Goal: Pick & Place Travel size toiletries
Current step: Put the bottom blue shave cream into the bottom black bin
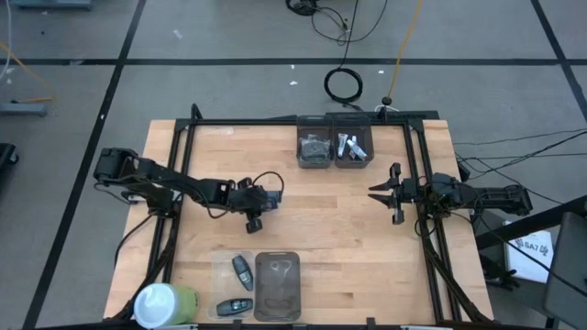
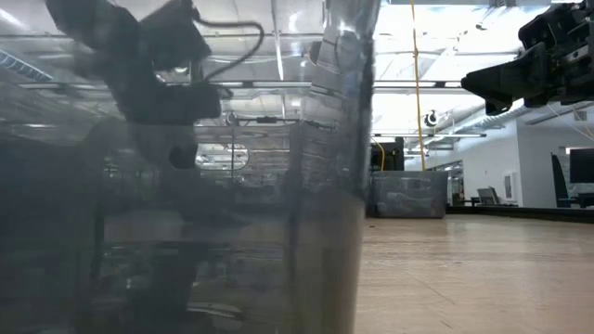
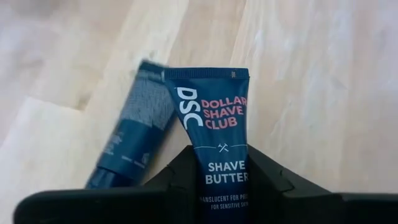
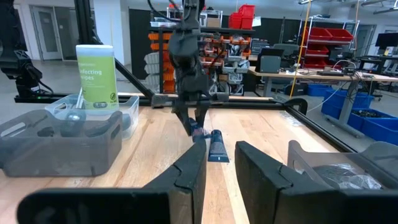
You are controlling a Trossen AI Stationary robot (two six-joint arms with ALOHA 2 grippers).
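Observation:
My left gripper point(image 1: 254, 218) hovers over the middle of the table, shut on a dark blue "Shave Butter" tube point(image 3: 214, 124). A second dark blue tube point(image 3: 134, 134) shows just beside it; whether it lies on the wood or hangs with the first, I cannot tell. The right wrist view shows the left gripper point(image 4: 194, 127) pointing down with a blue tube point(image 4: 217, 146) below it. Two more dark items point(image 1: 241, 268) point(image 1: 234, 307) lie in a clear tray at the near edge. My right gripper point(image 1: 390, 192) point(image 4: 221, 168) waits open at the table's right side, holding nothing. My left gripper pinches the tube between its two fingers point(image 3: 180, 177) at the lower, printed part point(image 3: 222, 171), toward the cap end. The fingers come from above, pointing down. The tube runs on past the fingertips along their length, its flat crimped end point(image 3: 205, 73) farthest from them.
Two dark bins point(image 1: 315, 147) point(image 1: 350, 147) holding small items stand at the far edge. A dark see-through bin point(image 1: 277, 286) and a clear tray point(image 1: 220, 275) sit at the near edge, with the white-and-green cylinder point(image 1: 165, 304) near-left. The see-through bin point(image 2: 186, 232) fills much of the low view.

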